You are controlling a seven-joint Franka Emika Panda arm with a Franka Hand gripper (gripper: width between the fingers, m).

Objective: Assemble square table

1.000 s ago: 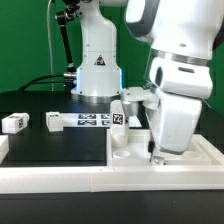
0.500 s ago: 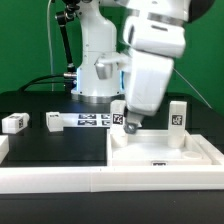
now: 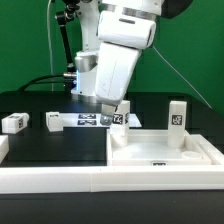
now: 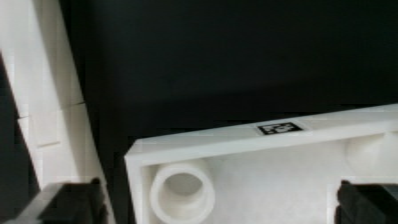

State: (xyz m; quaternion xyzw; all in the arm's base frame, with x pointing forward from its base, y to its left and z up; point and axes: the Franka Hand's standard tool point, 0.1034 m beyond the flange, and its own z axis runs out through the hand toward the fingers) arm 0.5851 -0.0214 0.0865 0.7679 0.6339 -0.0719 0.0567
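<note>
Arm (image 3: 122,50) hangs over the black desk (image 3: 60,145) in the exterior view; the square tabletop (image 3: 165,152) lies at the exterior view's right, two legs (image 3: 178,115) upright at its far edge. Wrist view: fingers (image 4: 68,203) spread apart, empty, above the tabletop's corner hole (image 4: 180,186).

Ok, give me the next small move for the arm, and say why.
Probably lower the open, empty claw onto the loose leg closest to it, to the left of the tabletop. Two legs stand upright on the tabletop at the exterior view's right, and the wrist view shows an unfilled hole in another corner, so another leg seems needed.
</note>
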